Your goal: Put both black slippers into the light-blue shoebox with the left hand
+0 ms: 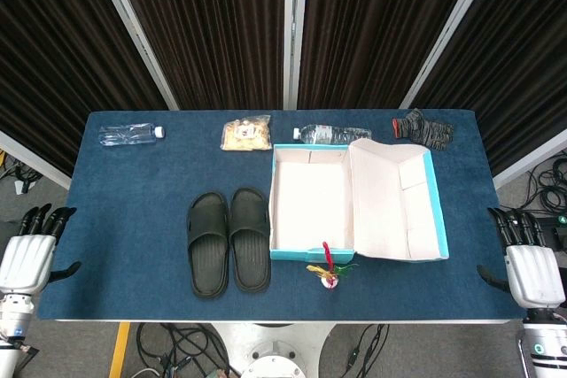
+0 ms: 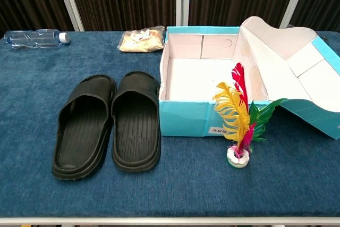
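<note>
Two black slippers lie side by side, soles down, on the blue table: the left slipper (image 1: 209,243) (image 2: 84,126) and the right slipper (image 1: 250,238) (image 2: 136,121), which sits right beside the shoebox. The light-blue shoebox (image 1: 285,253) (image 2: 183,117) stands open and empty, its lid (image 1: 399,201) (image 2: 289,62) folded back to the right. My left hand (image 1: 28,252) hangs off the table's left edge, fingers spread, holding nothing. Off the table's right edge is my right hand (image 1: 528,265), also with fingers apart and empty. Neither hand shows in the chest view.
A feathered shuttlecock (image 1: 329,272) (image 2: 239,126) stands just in front of the box. Along the back edge lie a water bottle (image 1: 129,135) (image 2: 33,38), a snack bag (image 1: 245,134) (image 2: 141,40), a second bottle (image 1: 330,134) and a dark glove (image 1: 423,128).
</note>
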Tool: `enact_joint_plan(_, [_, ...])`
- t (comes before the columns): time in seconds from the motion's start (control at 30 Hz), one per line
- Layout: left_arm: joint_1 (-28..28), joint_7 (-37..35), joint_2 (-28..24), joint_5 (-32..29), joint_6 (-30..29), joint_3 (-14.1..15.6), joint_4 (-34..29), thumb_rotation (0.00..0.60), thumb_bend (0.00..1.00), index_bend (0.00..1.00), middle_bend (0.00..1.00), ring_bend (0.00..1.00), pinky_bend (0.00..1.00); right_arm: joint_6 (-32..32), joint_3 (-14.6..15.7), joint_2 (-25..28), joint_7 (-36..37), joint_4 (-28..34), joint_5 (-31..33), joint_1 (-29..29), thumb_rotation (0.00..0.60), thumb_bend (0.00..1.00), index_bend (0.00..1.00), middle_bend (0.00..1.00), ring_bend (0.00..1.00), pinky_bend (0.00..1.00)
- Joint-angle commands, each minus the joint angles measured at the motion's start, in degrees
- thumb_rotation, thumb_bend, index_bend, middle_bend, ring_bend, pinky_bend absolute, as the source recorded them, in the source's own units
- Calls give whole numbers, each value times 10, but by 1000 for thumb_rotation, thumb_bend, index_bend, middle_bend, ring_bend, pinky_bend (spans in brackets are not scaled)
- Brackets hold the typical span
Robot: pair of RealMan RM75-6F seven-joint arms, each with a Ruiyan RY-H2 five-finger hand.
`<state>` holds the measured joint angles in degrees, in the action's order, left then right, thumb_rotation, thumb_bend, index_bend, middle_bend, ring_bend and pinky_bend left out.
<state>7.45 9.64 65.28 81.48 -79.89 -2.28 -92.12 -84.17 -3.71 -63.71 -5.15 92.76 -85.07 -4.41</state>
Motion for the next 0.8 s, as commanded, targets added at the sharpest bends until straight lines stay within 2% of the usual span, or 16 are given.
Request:
enact_joint_plan(0.03, [0, 1, 4, 3, -6, -2, 1, 600, 128, 111, 122, 41, 71, 1, -1, 1, -1, 1, 0, -1, 600, 60, 0, 107, 0, 32])
enact_joint_plan(0.27, [4, -1, 2, 15, -15, -7, -6, 600, 127, 111, 122, 41, 73, -5, -1, 3, 7, -1, -6, 0, 600, 60, 0, 107, 0, 32])
enact_joint_plan(0.43, [32, -30, -8, 38, -4, -24, -21, 600, 127, 111, 122, 47, 80, -15, -5, 10, 13, -2, -13, 0, 600, 60, 0, 106, 0, 33])
enact_joint_plan(0.53, [64, -68, -17, 38, 28, -42, -33, 600, 127, 116, 122, 125, 118, -16, -7, 17, 13, -2, -14, -1, 600, 60, 0, 101, 0, 32])
enact_joint_plan(0.6, [91, -82, -26, 37, 58, -55, -41, 600, 126, 123, 122, 202, 183, -14, -8, 21, 13, 0, -13, -2, 600, 59, 0, 98, 0, 33])
enact_joint_plan(0.8, [180, -117, -32, 7, 176, -90, -62, 600, 125, 132, 137, 508, 611, -17, -10, 29, 18, 2, -20, -5, 600, 59, 0, 95, 0, 33])
